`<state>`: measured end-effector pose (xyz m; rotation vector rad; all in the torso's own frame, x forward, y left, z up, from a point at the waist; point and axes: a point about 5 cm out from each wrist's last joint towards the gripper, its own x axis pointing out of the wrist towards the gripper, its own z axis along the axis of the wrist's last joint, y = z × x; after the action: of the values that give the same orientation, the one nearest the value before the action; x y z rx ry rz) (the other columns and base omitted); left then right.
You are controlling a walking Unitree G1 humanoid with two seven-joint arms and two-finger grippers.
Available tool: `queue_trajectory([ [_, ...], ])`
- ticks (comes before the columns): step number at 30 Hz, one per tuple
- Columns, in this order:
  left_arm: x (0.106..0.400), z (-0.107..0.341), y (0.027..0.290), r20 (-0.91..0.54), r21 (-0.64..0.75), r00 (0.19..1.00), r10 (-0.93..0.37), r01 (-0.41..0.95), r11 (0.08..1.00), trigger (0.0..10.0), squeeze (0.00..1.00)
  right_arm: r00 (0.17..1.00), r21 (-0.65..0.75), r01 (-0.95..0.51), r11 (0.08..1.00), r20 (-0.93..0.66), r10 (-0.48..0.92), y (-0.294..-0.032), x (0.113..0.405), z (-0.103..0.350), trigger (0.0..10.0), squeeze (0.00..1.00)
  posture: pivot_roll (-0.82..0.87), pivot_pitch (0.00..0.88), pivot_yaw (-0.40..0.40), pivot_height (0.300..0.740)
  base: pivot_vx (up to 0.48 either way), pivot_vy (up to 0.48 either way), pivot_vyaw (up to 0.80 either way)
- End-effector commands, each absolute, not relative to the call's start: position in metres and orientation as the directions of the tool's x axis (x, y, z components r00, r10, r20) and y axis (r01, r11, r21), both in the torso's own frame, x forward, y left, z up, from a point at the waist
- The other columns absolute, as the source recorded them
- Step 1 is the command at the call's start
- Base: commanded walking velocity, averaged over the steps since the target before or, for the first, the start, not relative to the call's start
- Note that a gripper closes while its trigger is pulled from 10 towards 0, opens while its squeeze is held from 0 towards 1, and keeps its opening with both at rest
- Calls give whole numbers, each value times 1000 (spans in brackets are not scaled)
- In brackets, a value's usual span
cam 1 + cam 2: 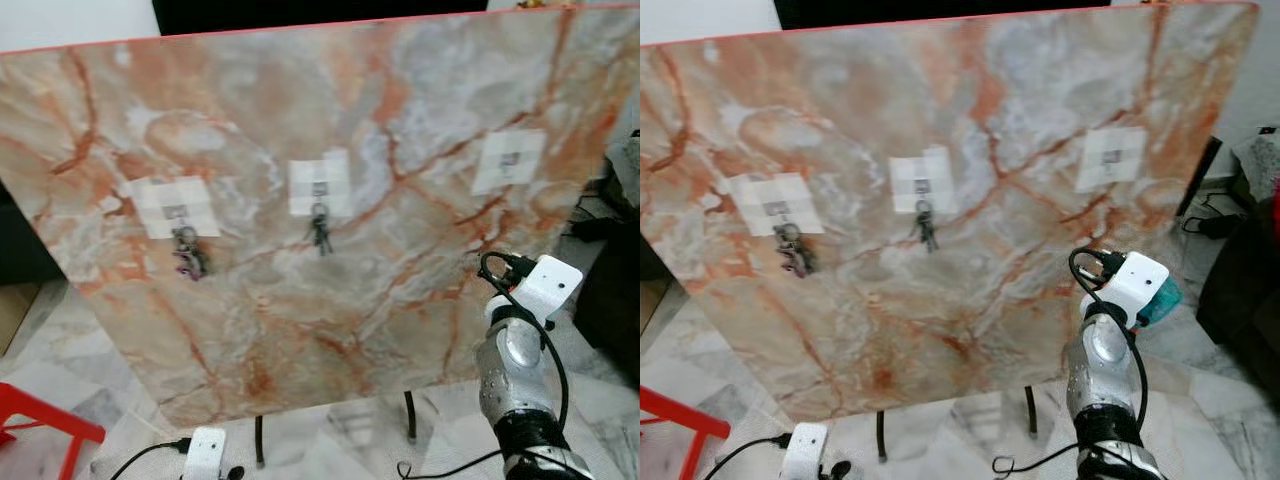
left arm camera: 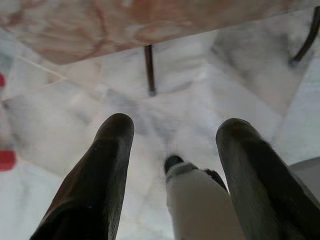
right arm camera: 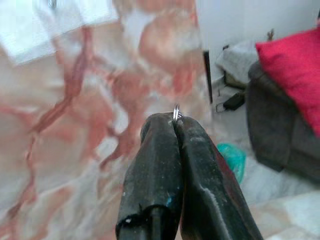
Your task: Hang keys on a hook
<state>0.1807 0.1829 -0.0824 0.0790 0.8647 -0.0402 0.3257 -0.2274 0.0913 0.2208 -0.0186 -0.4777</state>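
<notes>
Fingers [image 3: 175,150] of the right gripper [image 3: 176,120] pinched a thin silver key ring [image 3: 176,112] near the orange-veined marble board [image 1: 300,300], while the left gripper [image 2: 172,132] hung open over the floor.

Even, fairly bright indoor light, soft shadows. Head views slightly soft, marble board [image 1: 330,220] washed pale at white patches. Wrist views blurry; board and floor [image 2: 200,90] out of focus.

The right arm [image 1: 515,375] is raised, forearm upright. Its right gripper [image 3: 176,120] has both black fingers [image 3: 155,165] pressed together, a thin metal key ring [image 3: 176,112] pinched at the tips. The left gripper [image 2: 172,135] hangs low, fingers [image 2: 102,170] spread apart.
</notes>
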Motion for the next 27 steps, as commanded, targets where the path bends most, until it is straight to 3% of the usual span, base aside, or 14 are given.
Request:
queue_trajectory([
  [1, 179, -82, 192, -766, 76, 642, 21, 59, 995, 10000, 0, 903, 218, 424, 879, -22, -430, -217, 330, 95, 10000, 0, -55, 0, 6, 740, 0, -394, 0],
  [17, 179, -82, 195, -771, 80, 636, 31, 48, 996, 10000, 0, 915, 204, 386, 900, 45, -402, -207, 339, 111, 10000, 0, -53, 0, 6, 740, 30, -49, 0],
  [20, 179, -82, 195, -771, 80, 636, 31, 49, 996, 10000, 0, 919, 79, 372, 925, 111, -379, -205, 342, 121, 10000, 0, -54, 0, 7, 740, 0, 0, 0],
  [23, 180, -82, 195, -770, 79, 637, 29, 50, 996, 10000, 0, 922, -152, 363, 919, 198, -331, -198, 347, 133, 10000, 0, -55, 0, 7, 740, 0, 0, 0],
  [27, 182, -81, 195, -767, 77, 641, 29, 48, 996, 10000, 0, 914, -252, 387, 887, 232, -333, -194, 352, 140, 10000, 0, -51, 0, 7, 740, 0, 0, 0],
])
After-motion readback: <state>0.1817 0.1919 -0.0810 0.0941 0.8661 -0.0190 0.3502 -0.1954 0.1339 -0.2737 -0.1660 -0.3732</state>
